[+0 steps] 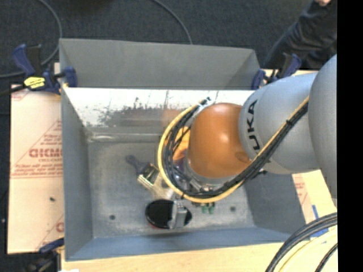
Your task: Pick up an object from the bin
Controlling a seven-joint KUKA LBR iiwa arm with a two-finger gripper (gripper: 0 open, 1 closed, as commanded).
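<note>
Item: grey metal bin [79, 152], one; arm with orange wrist cover [215, 140] reaching in from the right, one. Contents counted: one black rounded object [159, 213] near the front wall; one pale boxy piece [148, 175] toward the middle of the floor; one small dark grey piece [133, 161] just behind it; one small green piece [207, 207] at the cover's lower edge. That makes four loose things, none heaped. End effector [182, 214]: apparently the grey part touching or just beside the black object's right side. Whether it is open or closed cannot be told, as the cover hides most of it. Step in hand, as judged: settling on the black rounded object. To do it well: descend squarely, centre over the rounded body, keep clear of the front wall, and close firmly before lifting.
</note>
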